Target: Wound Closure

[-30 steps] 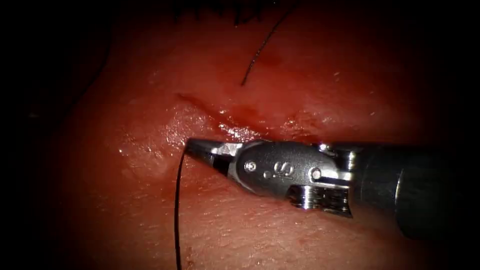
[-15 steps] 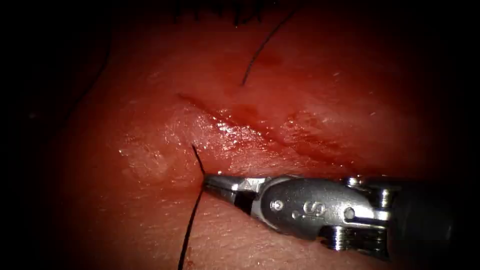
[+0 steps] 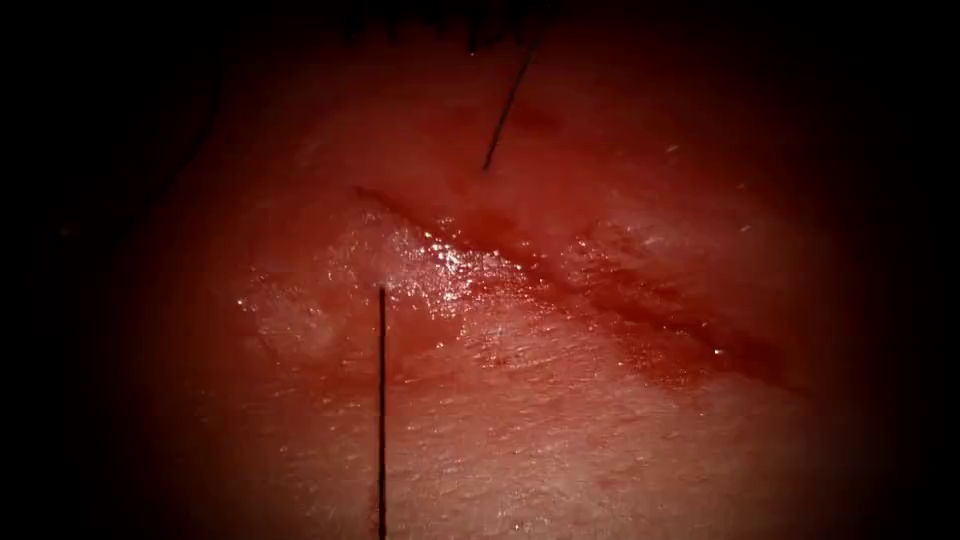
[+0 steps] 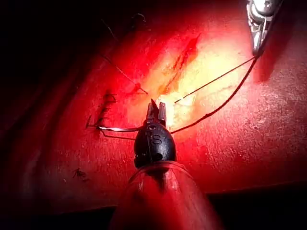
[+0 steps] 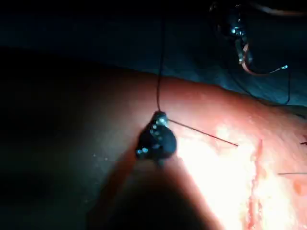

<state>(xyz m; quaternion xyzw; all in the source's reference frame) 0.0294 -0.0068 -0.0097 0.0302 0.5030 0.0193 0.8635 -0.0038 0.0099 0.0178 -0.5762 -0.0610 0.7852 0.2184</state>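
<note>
2 tools: left tool (image 4: 156,109) with needle (image 4: 117,129) (off tissue (image 3: 560,420)), right tool (image 5: 158,118) on thread (image 3: 381,400).

The thread (image 3: 381,410) leaves the tissue (image 3: 560,440) left of the cut (image 3: 560,275) and is cut off by the lower edge of the endoscope view; a second strand (image 3: 505,110) fades into the dark upper margin. In the right wrist view the right tool (image 5: 159,119) is seen end-on, its jaws indistinct where thread meets its tip. The needle (image 4: 117,129) held by the left tool (image 4: 156,111) is partly hidden behind the jaws.
</note>
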